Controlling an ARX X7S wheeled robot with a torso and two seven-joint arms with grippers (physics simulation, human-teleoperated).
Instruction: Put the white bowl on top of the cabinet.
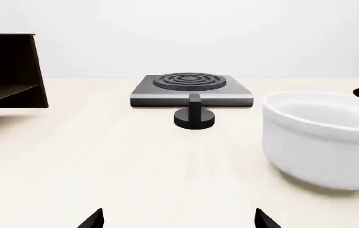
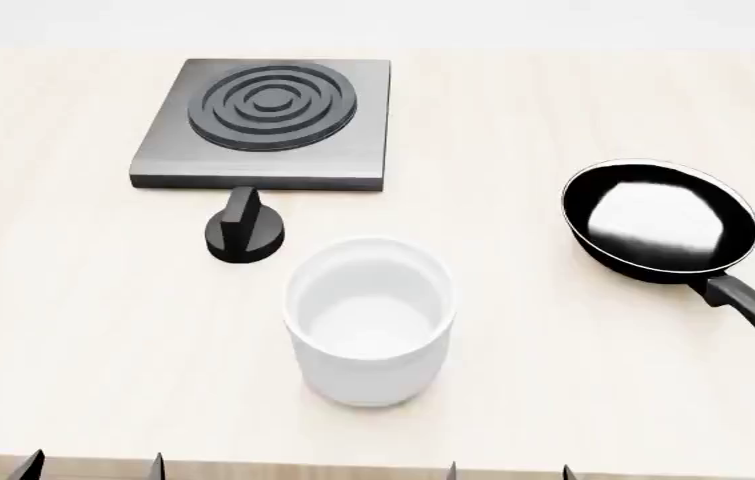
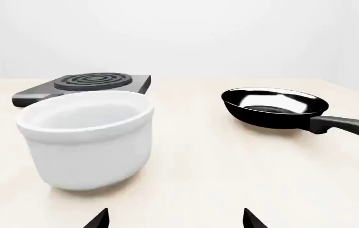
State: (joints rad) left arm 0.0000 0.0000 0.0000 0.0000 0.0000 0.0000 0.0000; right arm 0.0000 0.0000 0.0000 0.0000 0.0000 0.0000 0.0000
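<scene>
Here, the plain glossy white deep bowl is shown low at centre of the head view, ungrasped between the spread-open left gripper and right gripper; being judged rigid, slippery and breakable, it is best pinched across its rim wall.

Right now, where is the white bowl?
In the head view, the white bowl stands upright on the table near the front middle, just right of the black knob, left of the frying pan.
</scene>
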